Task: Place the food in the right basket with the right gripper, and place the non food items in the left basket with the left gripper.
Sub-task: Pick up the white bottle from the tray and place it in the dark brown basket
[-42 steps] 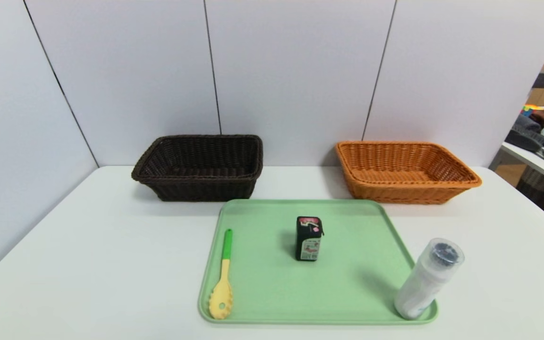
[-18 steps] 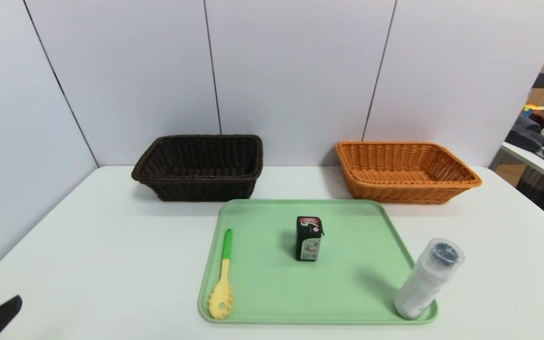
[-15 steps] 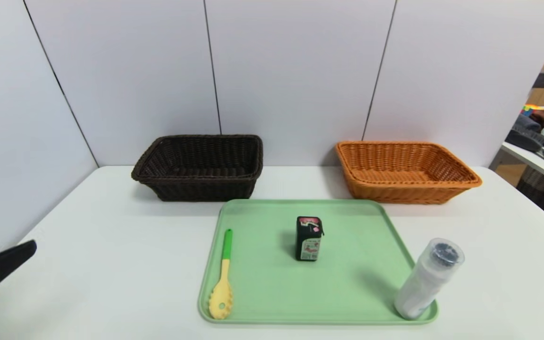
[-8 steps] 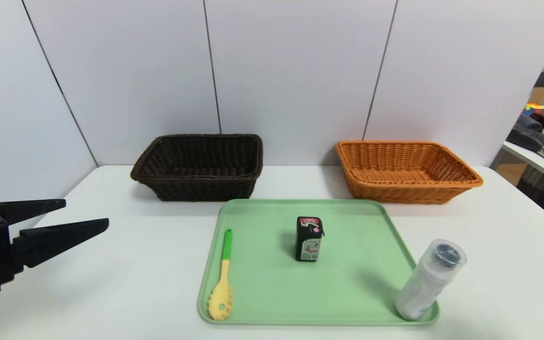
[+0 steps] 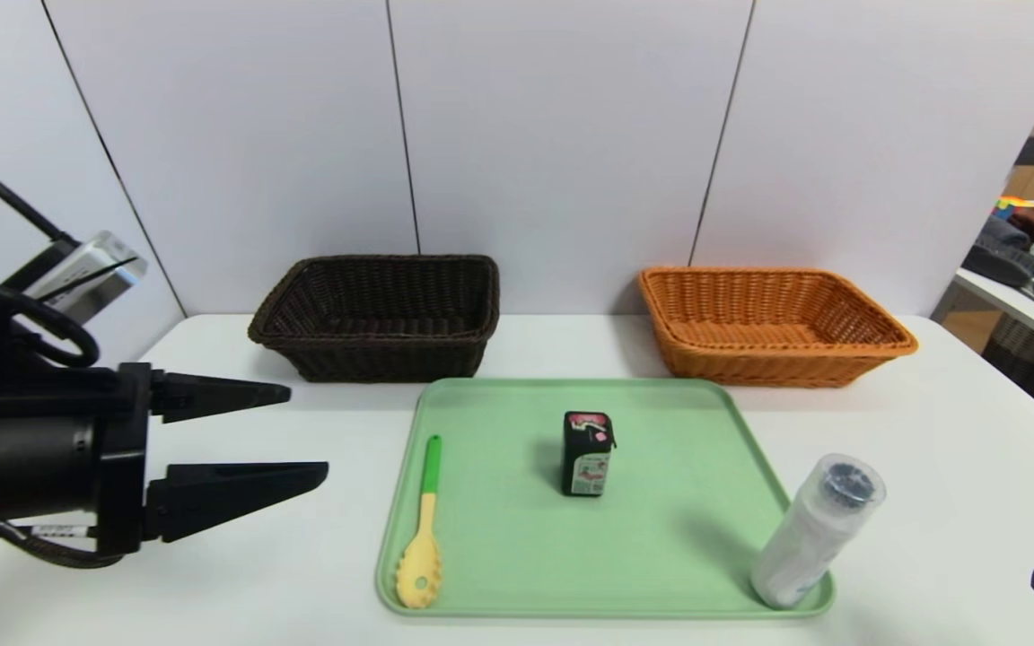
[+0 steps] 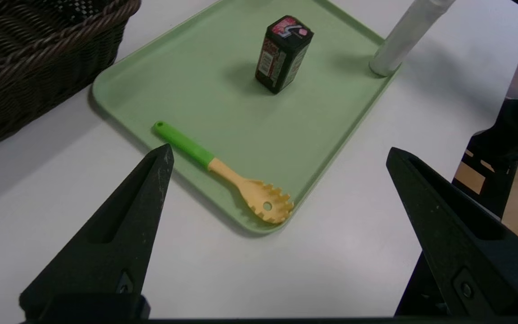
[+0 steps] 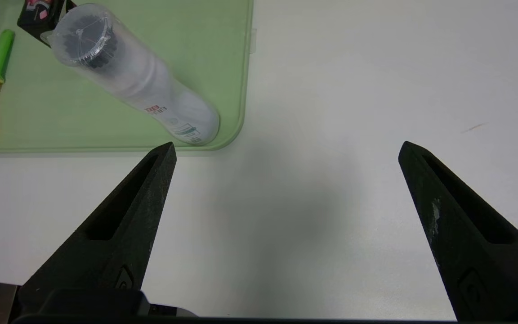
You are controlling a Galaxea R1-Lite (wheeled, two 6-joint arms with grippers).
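**Bench inventory, my left to my right**

- My left gripper (image 5: 302, 432): above the bench (image 5: 212, 574) left of the tray, fingers (image 6: 119, 234) spread wide, holding nothing.
- Left basket (image 5: 378, 316): dark brown, at the back wall.
- Green tray (image 5: 517, 556): centre of bench.
- Spoon (image 5: 423, 529): flat along the tray's left edge, green handle toward the baskets.
- Carton (image 5: 587, 453): upright, mid-tray.
- Right basket (image 5: 768, 325): orange, at the back.
- Bottle (image 5: 813, 531): standing in the tray's near right corner.
- My right gripper (image 7: 286, 153): low over bare bench just right of the tray, fingers (image 7: 457, 234) spread wide, holding nothing.
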